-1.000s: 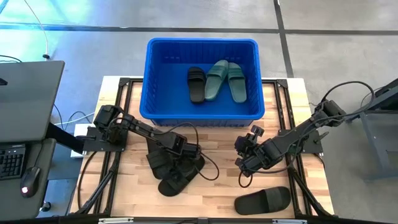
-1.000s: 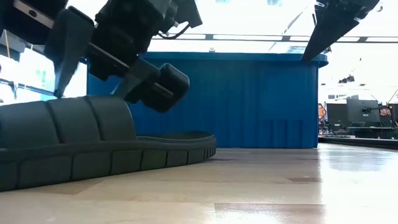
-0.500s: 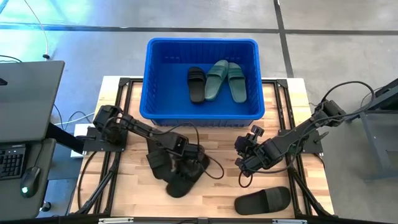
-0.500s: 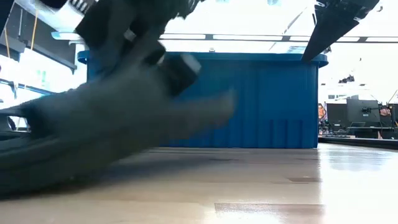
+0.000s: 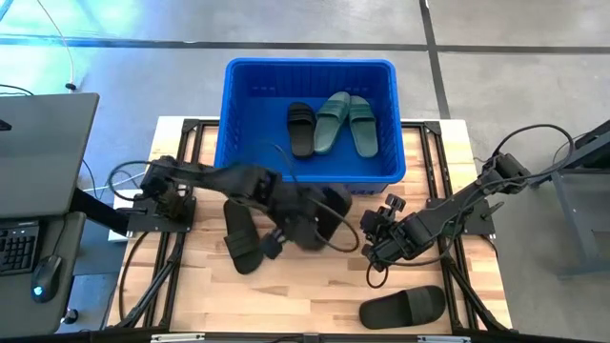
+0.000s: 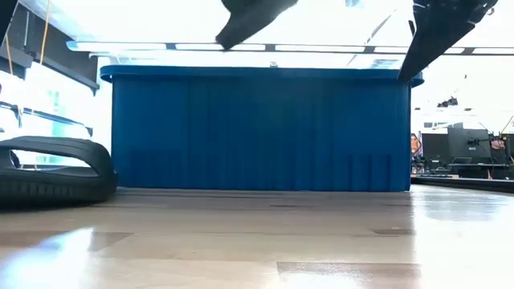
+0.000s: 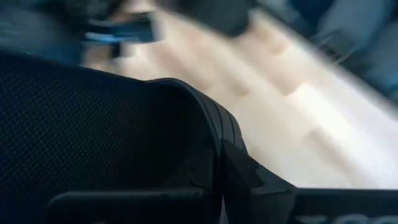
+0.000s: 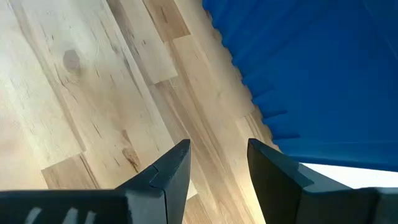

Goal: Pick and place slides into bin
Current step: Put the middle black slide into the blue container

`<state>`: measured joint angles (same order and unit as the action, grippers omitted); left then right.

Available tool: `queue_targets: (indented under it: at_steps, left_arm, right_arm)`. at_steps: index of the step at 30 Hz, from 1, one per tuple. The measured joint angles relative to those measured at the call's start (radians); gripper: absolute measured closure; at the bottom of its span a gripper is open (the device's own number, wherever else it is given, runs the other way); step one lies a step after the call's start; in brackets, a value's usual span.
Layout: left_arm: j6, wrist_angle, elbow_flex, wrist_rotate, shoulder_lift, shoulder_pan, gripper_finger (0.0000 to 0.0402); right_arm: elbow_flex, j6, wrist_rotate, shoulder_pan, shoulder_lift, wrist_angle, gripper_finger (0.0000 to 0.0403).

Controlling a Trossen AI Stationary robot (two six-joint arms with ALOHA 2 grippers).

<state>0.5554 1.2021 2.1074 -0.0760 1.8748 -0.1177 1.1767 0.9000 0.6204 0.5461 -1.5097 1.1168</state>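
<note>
My left gripper [image 5: 292, 215] is shut on a black slide [image 5: 316, 229] and holds it in the air just in front of the blue bin's near wall [image 5: 286, 177]. In the low view only the slide's tip [image 6: 249, 14] shows, at the top. A second black slide [image 5: 240, 238] lies flat on the table on the left. A third black slide [image 5: 402, 307] lies near the front edge on the right. One black slide [image 5: 301, 128] and two green slides [image 5: 345, 122] lie in the bin. My right gripper [image 5: 375, 240] hangs open over bare wood. My left gripper holds the black slide from above. The slide fills the left wrist view, with its dotted surface [image 7: 74, 124] and ribbed edge [image 7: 219, 121] right before the camera. Which part the fingers have is hidden there. The slide is lifted clear of the table.
The bin [image 6: 257, 128] stands at the table's far edge, its near wall rising high above the tabletop. Bare wood lies between the two arms and ahead of my right gripper [image 8: 219, 149]. A desk with a keyboard [image 5: 19, 243] stands off the table's left side.
My left gripper has shut on one of the two black slides at the left. It has lifted that slide clear of the table and carried it toward the right and the bin. The other black slide stays on the table. My right arm has kept still.
</note>
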Motion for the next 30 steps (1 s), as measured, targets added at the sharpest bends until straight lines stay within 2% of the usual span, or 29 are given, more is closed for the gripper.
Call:
queue_targets:
  at_steps: [3, 5, 7, 13, 15, 20, 23, 27, 30]
  left_arm:
    - [0.066, 0.139, 0.171, 0.214, -0.002, 0.008, 0.0399]
    - [0.079, 0.203, 0.247, 0.314, -0.004, 0.032, 0.0399]
    - [0.073, 0.209, 0.231, 0.363, -0.031, 0.081, 0.0399]
    - [0.050, 0.281, 0.202, 0.328, -0.055, 0.325, 0.0400]
    - [0.057, 0.260, 0.202, 0.313, -0.039, 0.422, 0.0400]
    - [0.085, 0.236, 0.202, 0.075, 0.015, 0.681, 0.0401]
    - [0.034, 0.289, 0.202, 0.012, 0.061, 0.814, 0.0401]
    - [0.015, 0.380, 0.201, 0.014, 0.144, 0.938, 0.0401]
    - [0.016, 0.357, 0.179, -0.024, 0.189, 0.986, 0.0398]
  right_arm:
    - [0.000, 0.000, 0.000, 0.000, 0.000, 0.000, 0.0254]
    - [0.000, 0.000, 0.000, 0.000, 0.000, -0.001, 0.0254]
    - [0.000, 0.000, 0.003, 0.000, 0.000, -0.003, 0.0254]
    - [0.000, -0.011, 0.030, 0.000, 0.000, -0.006, 0.0254]
    - [0.000, -0.011, 0.039, -0.001, 0.000, -0.002, 0.0254]
    - [0.000, -0.029, 0.053, -0.002, 0.000, 0.000, 0.0254]
    - [0.000, -0.029, 0.053, -0.002, 0.000, 0.001, 0.0254]
    - [0.000, -0.027, 0.053, -0.002, 0.000, 0.001, 0.0254]
    - [0.000, -0.012, 0.052, -0.002, 0.000, 0.001, 0.0254]
